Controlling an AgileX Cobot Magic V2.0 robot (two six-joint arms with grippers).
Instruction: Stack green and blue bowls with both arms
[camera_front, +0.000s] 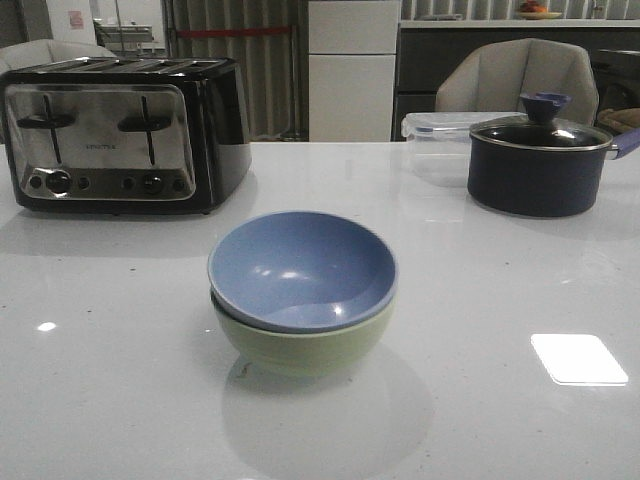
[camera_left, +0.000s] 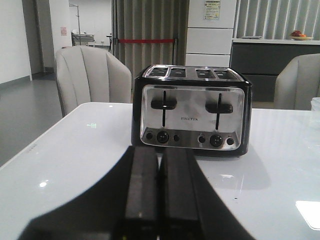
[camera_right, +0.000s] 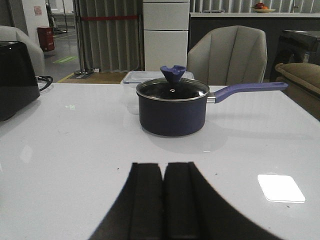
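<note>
Blue bowl (camera_front: 300, 268) nested inside the green bowl (camera_front: 305, 345), slightly tilted, mid-table on the white table (camera_front: 120, 380), bare surface all round; toaster (camera_front: 120, 130) far left, lidded pot (camera_front: 540, 165) far right, plastic container (camera_front: 435, 140) behind the pot. My left gripper (camera_left: 158, 200) faces the toaster, fingers pressed together, holding nothing; my right gripper (camera_right: 163, 205) likewise faces the pot

Blue bowl (camera_front: 300, 265) nested in green bowl (camera_front: 305, 345)

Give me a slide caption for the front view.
Blue bowl nested in green bowl mid-table, toaster and pot behind.
</note>
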